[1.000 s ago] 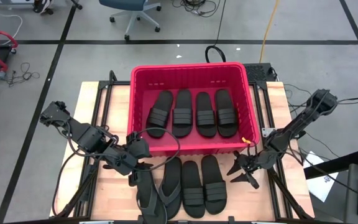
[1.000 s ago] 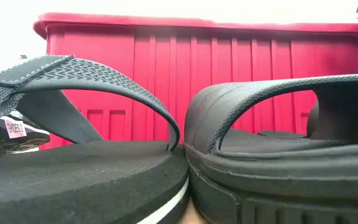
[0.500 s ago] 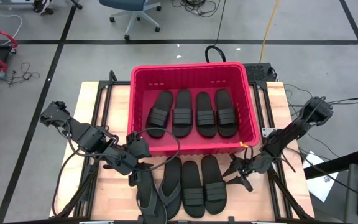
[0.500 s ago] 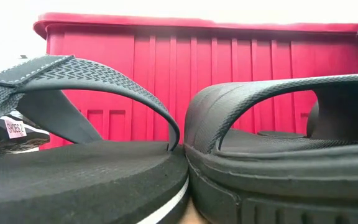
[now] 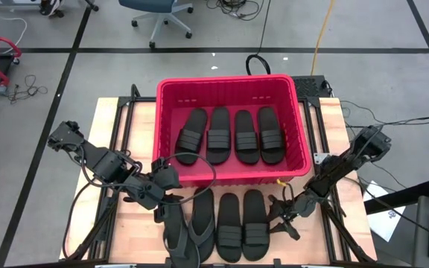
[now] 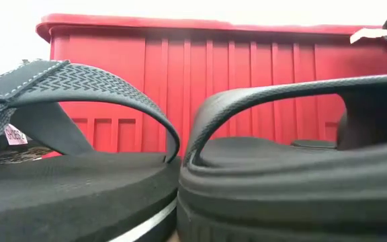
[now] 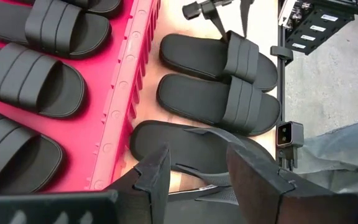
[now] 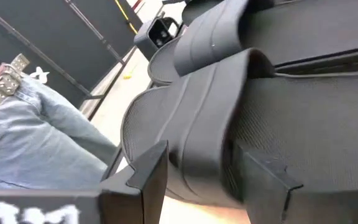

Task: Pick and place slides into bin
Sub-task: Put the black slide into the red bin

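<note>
While four slides (image 5: pixel 229 135) lie in the bin (image 5: pixel 301 152), four more (image 5: pixel 231 225) on table (image 5: pixel 136 227), right gripper (image 5: pixel 280 217) open beside outermost slide, left gripper (image 5: pixel 171 195) open over thong slide (image 5: pixel 180 232).

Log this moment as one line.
bin: four slides inside | table: four slides left | right gripper: open, beside outermost slide | left gripper: open, over thong slide
</note>
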You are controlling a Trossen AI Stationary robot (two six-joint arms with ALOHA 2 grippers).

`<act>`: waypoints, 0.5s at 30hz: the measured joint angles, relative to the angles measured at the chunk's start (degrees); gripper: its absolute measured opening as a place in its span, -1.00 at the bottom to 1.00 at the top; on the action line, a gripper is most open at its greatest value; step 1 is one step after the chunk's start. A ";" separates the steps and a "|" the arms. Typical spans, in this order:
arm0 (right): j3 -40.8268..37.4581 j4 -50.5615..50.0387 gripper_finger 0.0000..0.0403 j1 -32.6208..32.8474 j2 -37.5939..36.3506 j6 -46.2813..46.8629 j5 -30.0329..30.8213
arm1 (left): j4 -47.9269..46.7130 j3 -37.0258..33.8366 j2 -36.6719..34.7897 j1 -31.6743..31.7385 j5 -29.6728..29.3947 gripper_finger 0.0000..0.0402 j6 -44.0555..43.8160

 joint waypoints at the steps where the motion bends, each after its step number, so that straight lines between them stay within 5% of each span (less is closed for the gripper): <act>1: 0.41 -0.02 -0.18 0.00 0.32 0.55 -0.37 | 0.00 0.00 0.00 0.00 0.00 -0.23 0.00; 15: 0.50 0.18 -0.19 0.00 0.29 4.69 -0.29 | -0.02 0.00 0.00 -0.02 0.14 -0.23 0.00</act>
